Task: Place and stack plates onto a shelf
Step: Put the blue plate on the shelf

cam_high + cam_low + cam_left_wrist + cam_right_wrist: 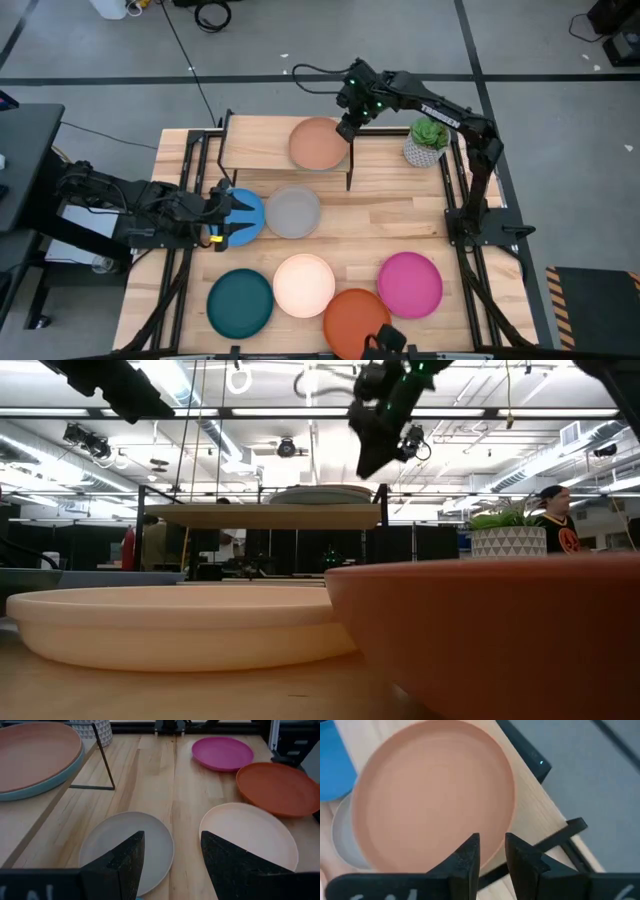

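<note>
Grey floor crossed by dark tape lines surrounds the wooden table (400,215); the shelf (260,150) stands along its far edge, left of centre, and a potted plant (427,142) sits near the far right corner.

On the shelf's right end lies the peach plate (318,144), resting on a light blue plate (47,782) whose rim shows beneath it in the left wrist view; the right gripper (349,128) hovers just above the peach plate's right edge, its fingers (465,862) narrowly parted with nothing between them.

Just in front of the shelf, the grey plate (294,212) lies on the table, with the blue plate (245,215) just beside it toward the left edge; the left gripper (228,214) sits over the blue plate, its fingers (122,865) partly open and empty (whether they touch the plate cannot be told).

Along the near edge lie four more plates: the dark teal plate (240,302) nearest the left corner; the cream-white plate (304,284) beside it; the orange plate (356,320) at the very edge; the magenta plate (410,284) toward the right.

A person (556,520) shows in the room behind the table in the low view.
</note>
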